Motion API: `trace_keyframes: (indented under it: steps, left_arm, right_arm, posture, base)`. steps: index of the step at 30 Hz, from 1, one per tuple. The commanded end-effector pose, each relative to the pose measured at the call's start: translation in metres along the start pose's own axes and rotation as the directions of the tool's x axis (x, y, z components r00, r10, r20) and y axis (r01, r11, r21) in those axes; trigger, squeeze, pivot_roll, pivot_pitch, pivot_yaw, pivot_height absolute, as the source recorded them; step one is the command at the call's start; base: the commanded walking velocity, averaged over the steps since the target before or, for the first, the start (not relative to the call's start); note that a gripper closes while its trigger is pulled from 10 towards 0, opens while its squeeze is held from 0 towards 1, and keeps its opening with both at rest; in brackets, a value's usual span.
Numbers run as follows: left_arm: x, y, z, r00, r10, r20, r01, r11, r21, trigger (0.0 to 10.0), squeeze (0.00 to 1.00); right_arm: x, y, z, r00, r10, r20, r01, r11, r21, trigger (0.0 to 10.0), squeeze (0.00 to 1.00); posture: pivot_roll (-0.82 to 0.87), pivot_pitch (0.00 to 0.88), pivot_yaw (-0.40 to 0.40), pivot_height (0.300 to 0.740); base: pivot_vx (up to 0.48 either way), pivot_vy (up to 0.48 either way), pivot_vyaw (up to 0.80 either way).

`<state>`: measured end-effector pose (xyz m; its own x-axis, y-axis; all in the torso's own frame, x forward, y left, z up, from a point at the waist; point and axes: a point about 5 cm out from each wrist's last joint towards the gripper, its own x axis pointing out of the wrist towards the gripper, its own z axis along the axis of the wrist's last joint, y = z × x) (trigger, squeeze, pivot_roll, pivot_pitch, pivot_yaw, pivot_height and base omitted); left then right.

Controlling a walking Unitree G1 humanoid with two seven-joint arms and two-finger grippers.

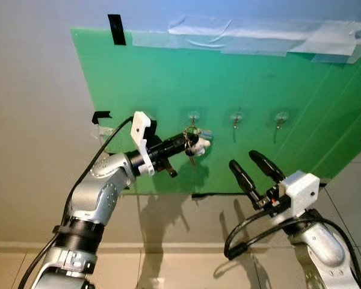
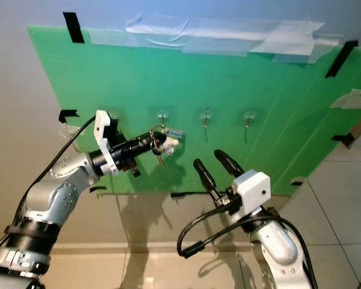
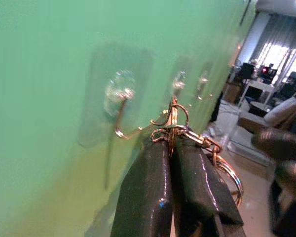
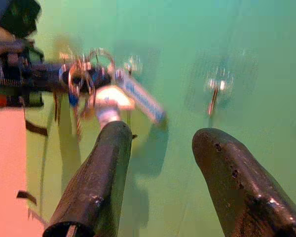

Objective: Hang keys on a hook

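Now keys [image 1: 191, 146] dangling downward from left gripper

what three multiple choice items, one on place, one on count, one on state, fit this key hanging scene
1. Where are the keys?
A. on the floor
B. at the second hook from the robot's left
C. in the right gripper

2. How many hooks are on the green board?
A. four
B. two
C. seven

3. How are the right gripper jaws?
A. shut on keys
B. shut empty
C. open

Key: B, the left gripper holds them at that hook; A, four in a row; C, fingers spread with nothing between.
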<state>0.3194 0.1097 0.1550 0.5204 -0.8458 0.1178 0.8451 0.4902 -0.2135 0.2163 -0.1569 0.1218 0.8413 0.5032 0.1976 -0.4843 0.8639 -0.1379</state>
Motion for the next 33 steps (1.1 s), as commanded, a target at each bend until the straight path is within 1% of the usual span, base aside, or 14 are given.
trace_keyframes:
  steps: [1,7,19,21,22,27,29,33]
  left_arm:
    - [0.001,0.005,0.007,1.000,0.018,0.016,-0.019,0.999,0.033,10.0,0.00]
    - [0.005,0.012,0.007,0.999,0.023,0.024,-0.024,0.999,0.039,10.0,0.00]
    - [0.012,0.011,-0.001,0.999,-0.004,0.035,0.004,1.000,0.013,10.0,0.00]
    - [0.014,0.010,-0.004,0.999,-0.010,0.030,0.009,1.000,0.009,10.0,0.00]
    - [0.017,0.007,-0.005,0.999,-0.029,0.026,0.028,1.000,0.014,10.0,0.00]
    - [0.021,0.000,-0.002,0.997,-0.071,0.036,0.070,0.997,0.027,10.0,0.00]
    - [0.021,0.001,-0.003,0.997,-0.064,0.035,0.063,0.998,0.025,10.0,0.00]
    - [0.019,0.008,-0.008,0.999,-0.018,0.027,0.018,1.000,0.008,10.0,0.00]
  right_arm:
    - [-0.002,0.001,0.000,1.000,-0.018,0.001,0.018,1.000,0.001,10.0,0.00]
    - [-0.004,0.004,0.000,0.999,-0.035,-0.005,0.035,0.999,0.017,10.0,0.00]
    - [-0.005,0.002,-0.002,0.999,-0.050,-0.008,0.050,0.999,0.011,10.0,0.00]
    - [-0.005,0.003,-0.003,0.999,-0.049,-0.009,0.049,0.999,0.011,10.0,0.00]
    - [-0.005,0.004,-0.004,0.999,-0.047,-0.011,0.047,0.999,0.011,10.0,0.00]
    - [-0.006,0.004,-0.008,0.999,-0.048,-0.018,0.049,0.999,0.011,10.0,0.00]
    - [-0.006,0.004,-0.009,0.999,-0.049,-0.021,0.050,0.999,0.011,10.0,0.00]
    - [-0.008,0.004,-0.012,0.998,-0.050,-0.027,0.050,0.999,0.014,10.0,0.00]
  posture:
    - [-0.11,0.000,0.000,0.740]
    - [-0.12,0.000,0.002,0.740]
    - [-0.12,0.000,0.001,0.740]
    - [-0.12,0.000,0.001,0.740]
    - [-0.13,0.000,-0.001,0.740]
    - [-0.13,0.000,-0.001,0.740]
    - [-0.13,0.000,-0.001,0.740]
    - [-0.13,0.000,0.004,0.740]
  base:
    - [0.000,0.000,0.00]
    - [0.000,0.000,0.00]
    - [0.000,0.000,0.00]
    - [0.000,0.000,0.00]
    - [0.000,0.000,0.00]
    - [0.000,0.000,0.00]
    - [0.000,0.000,0.00]
    - [0.000,0.000,0.00]
